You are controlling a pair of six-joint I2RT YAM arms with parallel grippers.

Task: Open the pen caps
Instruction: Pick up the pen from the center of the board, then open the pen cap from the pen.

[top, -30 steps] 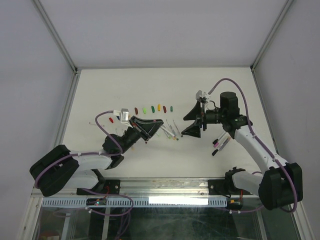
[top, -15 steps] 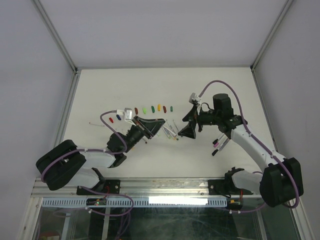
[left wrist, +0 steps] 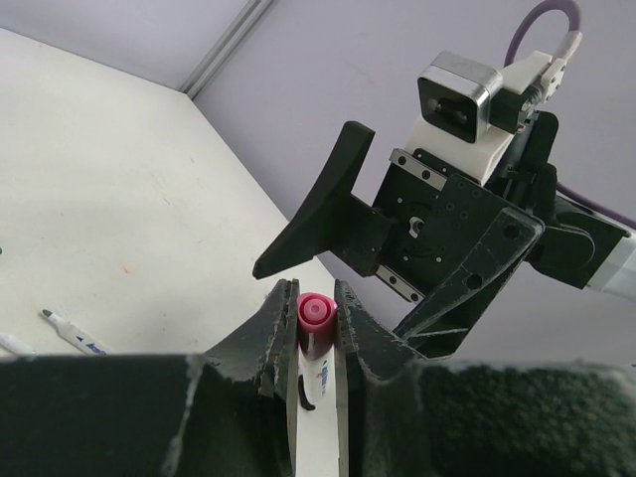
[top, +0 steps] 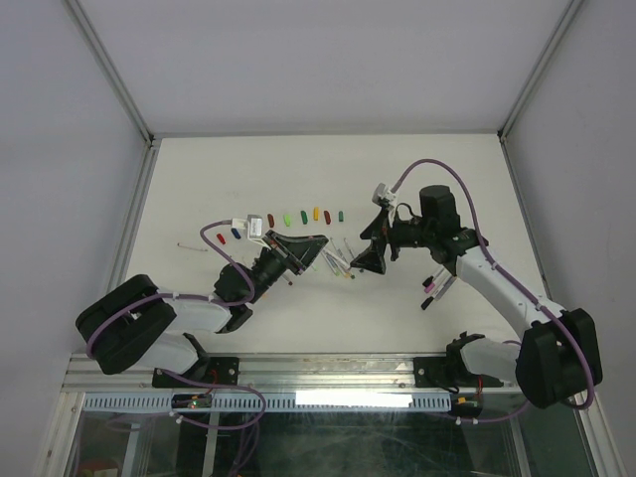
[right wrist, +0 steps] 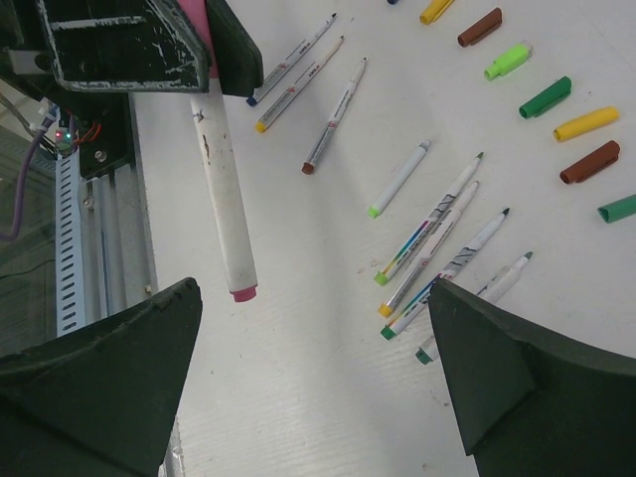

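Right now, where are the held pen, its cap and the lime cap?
held pen (right wrist: 221, 189): right wrist view, barrel.
pink cap (left wrist: 315, 311): left wrist view, top.
lime cap (right wrist: 507, 62): right wrist view, middle.

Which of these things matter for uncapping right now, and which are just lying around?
In play: pink cap; white pen wearing it; left fingers clamped at its capped end; right fingers, open.
Lying about: loose caps in a row; uncapped pens beside them.

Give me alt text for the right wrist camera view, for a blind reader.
The left gripper, top left, holds a white pen by its pink cap, seen past the open right gripper. Uncapped pens and loose caps lie on the white table.
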